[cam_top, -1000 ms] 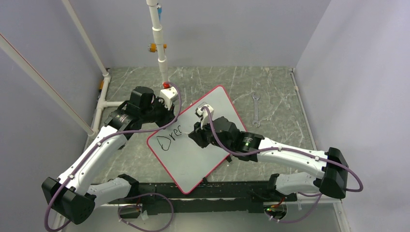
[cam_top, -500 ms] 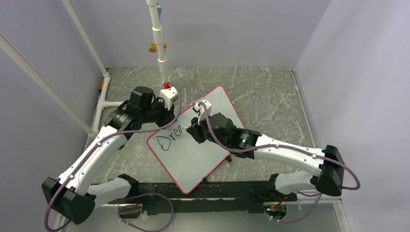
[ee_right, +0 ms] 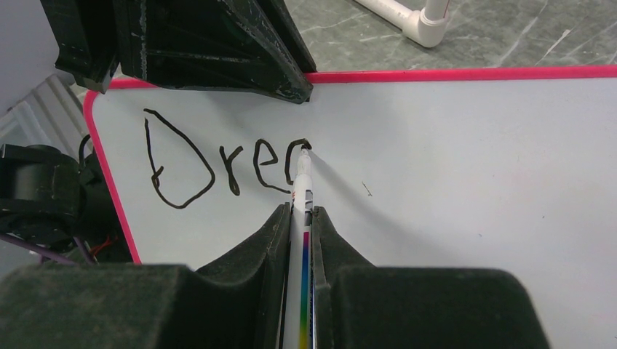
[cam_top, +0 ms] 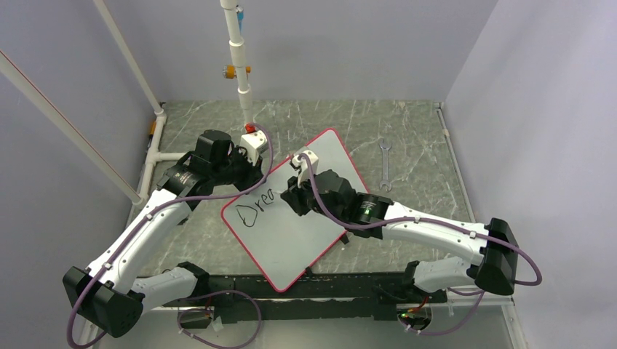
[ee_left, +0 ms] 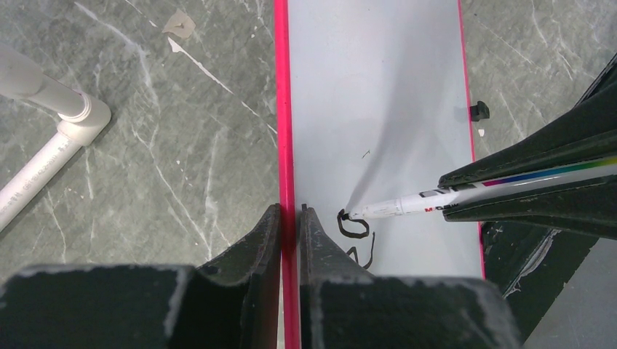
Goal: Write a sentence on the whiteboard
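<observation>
The whiteboard (cam_top: 305, 233) lies tilted on the table, white with a thin red rim. Black lettering "Drea" (cam_top: 256, 206) stands near its left corner; in the right wrist view it reads "Dre" plus a partly drawn letter (ee_right: 218, 163). My left gripper (ee_left: 291, 214) is shut on the board's red rim (ee_left: 284, 109). My right gripper (ee_right: 300, 218) is shut on a white marker (ee_right: 300, 196) with a rainbow stripe. Its tip touches the board at the top of the last letter. The marker also shows in the left wrist view (ee_left: 407, 206).
A metal wrench (cam_top: 385, 164) lies on the table right of the board. White PVC pipes (cam_top: 240, 65) stand at the back and along the left side (cam_top: 154, 145). A small black bit (ee_left: 478, 110) lies beside the board's far rim.
My right gripper moved left and up along the board with the marker, and the lettering grew from "Drec" toward "Drea". In the last half second my right gripper still moved slowly. My left gripper stayed put.
</observation>
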`<state>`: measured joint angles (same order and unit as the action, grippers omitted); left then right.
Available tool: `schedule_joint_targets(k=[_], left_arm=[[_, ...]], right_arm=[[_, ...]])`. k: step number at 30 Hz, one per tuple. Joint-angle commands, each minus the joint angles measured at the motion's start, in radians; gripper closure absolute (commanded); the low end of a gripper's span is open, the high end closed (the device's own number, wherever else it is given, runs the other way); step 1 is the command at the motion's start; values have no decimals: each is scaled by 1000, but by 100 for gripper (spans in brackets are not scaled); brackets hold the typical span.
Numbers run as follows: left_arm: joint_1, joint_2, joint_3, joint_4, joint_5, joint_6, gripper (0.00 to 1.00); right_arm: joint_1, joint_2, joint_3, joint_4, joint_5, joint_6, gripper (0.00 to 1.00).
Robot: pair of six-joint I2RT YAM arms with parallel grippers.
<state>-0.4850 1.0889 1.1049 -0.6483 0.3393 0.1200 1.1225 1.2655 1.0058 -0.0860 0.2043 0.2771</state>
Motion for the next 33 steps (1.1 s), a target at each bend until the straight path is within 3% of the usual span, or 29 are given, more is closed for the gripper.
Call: schedule_joint_targets(k=[1, 20, 33], left_arm=[[-9, -28, 8, 37, 49, 15, 100], [-10, -24, 5, 37, 40, 13, 100], [-9, 1, 3, 39, 74, -81, 100]], right_arm=[[-3, -34, -20, 0, 9, 9, 100], [-2, -118, -72, -26, 28, 34, 100], [-3, -239, -104, -46, 94, 29, 100]])
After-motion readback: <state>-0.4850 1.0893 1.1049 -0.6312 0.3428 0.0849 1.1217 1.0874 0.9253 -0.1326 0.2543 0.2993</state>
